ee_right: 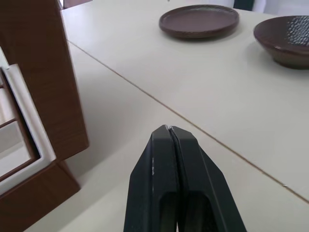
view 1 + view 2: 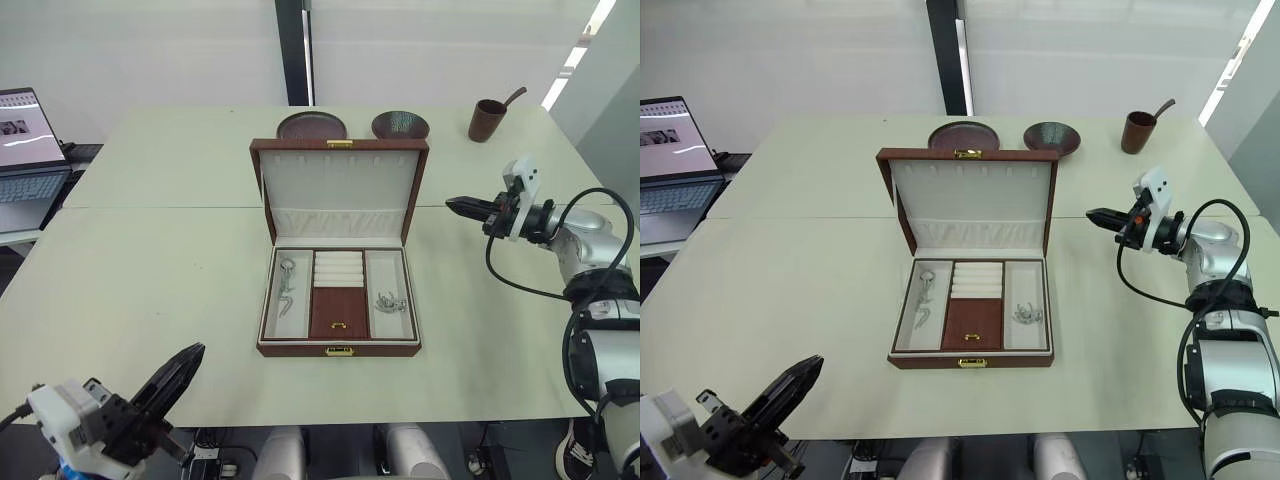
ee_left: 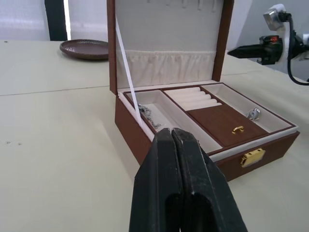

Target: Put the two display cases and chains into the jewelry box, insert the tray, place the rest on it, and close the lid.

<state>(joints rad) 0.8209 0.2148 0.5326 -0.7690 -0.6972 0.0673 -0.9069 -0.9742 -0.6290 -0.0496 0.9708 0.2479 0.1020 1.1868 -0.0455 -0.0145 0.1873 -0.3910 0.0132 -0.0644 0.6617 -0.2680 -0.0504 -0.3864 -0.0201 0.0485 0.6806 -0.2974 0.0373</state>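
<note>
The jewelry box [image 2: 338, 349] stands at mid-table with its lid [image 2: 340, 190] upright and open. The tray [image 2: 337, 312] sits inside it. A long silvery piece with a ring at one end [image 2: 287, 283], possibly a chain, lies in the tray's left compartment. A small silvery piece [image 2: 390, 302] lies in the right one. The two display cases are hidden. My left gripper [image 2: 190, 358] hovers shut and empty near the front edge, left of the box. Level with the lid, my right gripper [image 2: 455, 205] is shut and empty to the box's right.
Behind the lid stand a brown plate [image 2: 312, 126] and a dark bowl [image 2: 400, 125]. A brown cup with a spoon [image 2: 487, 119] is at the far right. An open laptop [image 2: 25, 150] sits off the table's left side.
</note>
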